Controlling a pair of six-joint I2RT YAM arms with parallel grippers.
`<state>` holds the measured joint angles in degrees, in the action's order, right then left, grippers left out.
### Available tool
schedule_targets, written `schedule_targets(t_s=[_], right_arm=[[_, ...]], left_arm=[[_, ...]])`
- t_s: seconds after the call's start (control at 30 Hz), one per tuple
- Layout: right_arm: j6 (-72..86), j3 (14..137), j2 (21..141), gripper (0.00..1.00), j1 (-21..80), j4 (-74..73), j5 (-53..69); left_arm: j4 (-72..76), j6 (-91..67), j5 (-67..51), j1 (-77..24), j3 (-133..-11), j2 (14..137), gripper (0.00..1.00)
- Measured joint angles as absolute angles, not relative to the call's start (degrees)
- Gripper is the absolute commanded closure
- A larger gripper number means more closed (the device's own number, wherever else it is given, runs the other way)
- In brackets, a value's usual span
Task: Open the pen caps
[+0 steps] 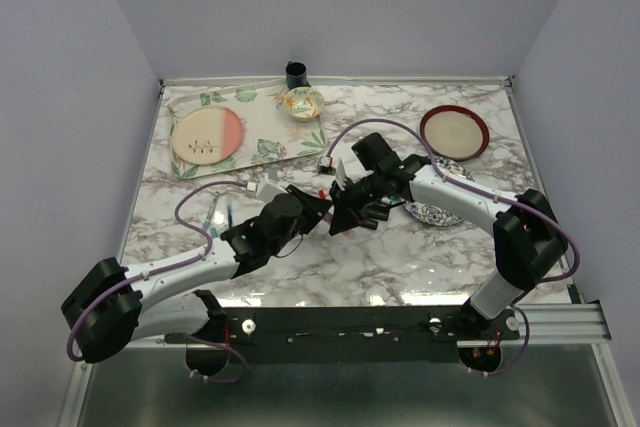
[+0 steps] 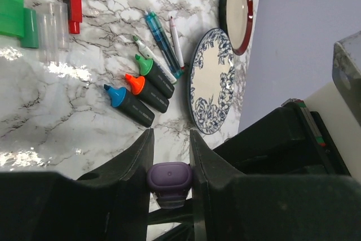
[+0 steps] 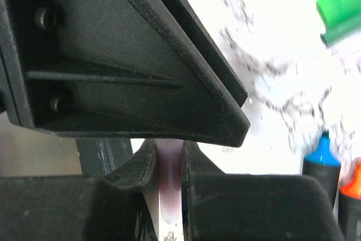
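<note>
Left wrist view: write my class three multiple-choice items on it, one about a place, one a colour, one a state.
1. Relative to the floral plate, the highlighters lie: A on it; B beside it on the table; C under it.
2. The cap in the left gripper is: A green; B red; C purple.
3. The blue highlighter is: A capped; B uncapped; C gripped.
Answers: B, they lie on marble next to the plate's rim; C, the purple cap sits in its grip; B, its writing tip is bare.
</note>
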<state>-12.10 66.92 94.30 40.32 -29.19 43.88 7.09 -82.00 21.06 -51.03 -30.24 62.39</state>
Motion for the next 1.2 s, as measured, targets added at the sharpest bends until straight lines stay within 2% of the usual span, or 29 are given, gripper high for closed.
schedule_targets(t_s=[0.1, 0.23, 0.4, 1.07, 1.2], right_arm=[[-13.4, 68.4, 94.3, 0.99, 41.3, -29.0, 43.7], [-15.6, 68.0, 94.2, 0.99, 39.5, -33.1, 42.1], [-17.6, 67.4, 94.2, 0.99, 39.0, -35.6, 40.7], [-23.0, 62.0, 94.2, 0.99, 39.0, -40.2, 25.6], [-23.5, 61.8, 95.3, 0.94, 39.0, -40.4, 22.3]], left_arm=[[4.7, -81.7, 22.7, -48.0, -28.5, 56.0, 1.00], [0.3, -81.2, 25.4, -36.8, -23.5, 46.5, 1.00], [-2.7, -80.5, 24.6, -31.7, -18.9, 44.8, 1.00], [3.7, -78.8, 14.1, -31.9, -12.2, 52.2, 1.00], [5.5, -78.8, 13.6, -33.8, -12.2, 56.1, 1.00]])
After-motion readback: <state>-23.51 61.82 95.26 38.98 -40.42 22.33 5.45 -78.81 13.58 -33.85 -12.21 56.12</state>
